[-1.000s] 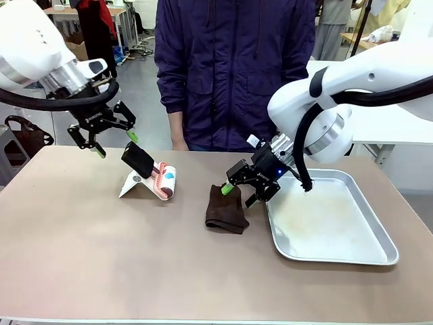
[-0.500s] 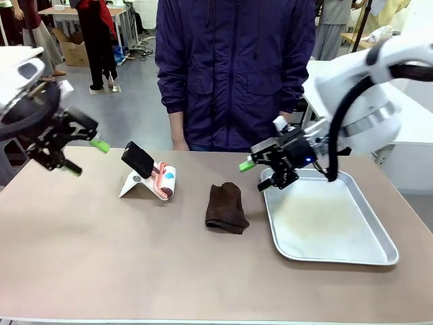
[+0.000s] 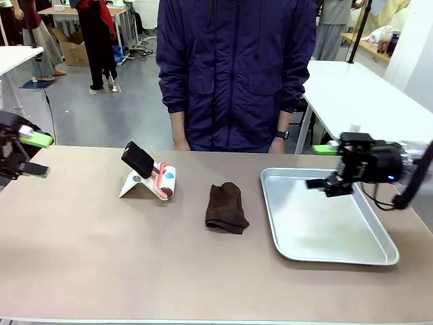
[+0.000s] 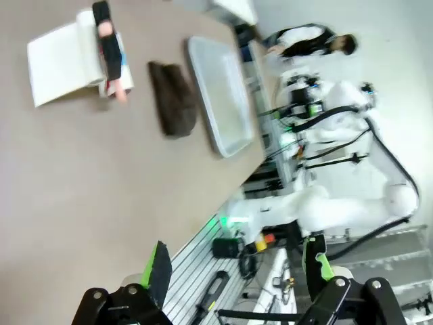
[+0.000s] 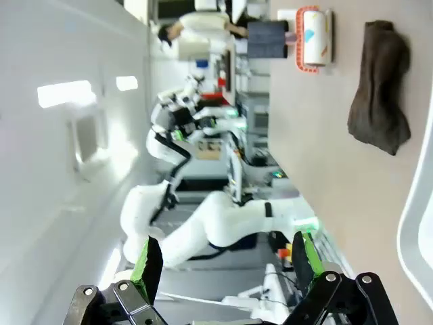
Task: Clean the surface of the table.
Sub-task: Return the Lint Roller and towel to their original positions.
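Currently the table [image 3: 101,264] spans the near foreground; metal tray [image 3: 325,233] right, brown cloth [image 3: 226,208] centre, untouched. Left gripper [image 3: 30,154] and right gripper [image 3: 326,166] hover wide, empty. Judgement: pinch the cloth's middle, then wipe flat.

Even, bright indoor light falls from above, so the table [image 3: 135,257] carries only soft, short shadows and the metal tray [image 3: 379,254] shows a mild pale sheen without harsh glare. The front view is sharp across the tabletop, with slight softness on the right gripper [image 3: 326,166] at the frame's edge. Both wrist views are rolled, bowed by the wide lens, washed out on the white walls, and hazy in the distance.
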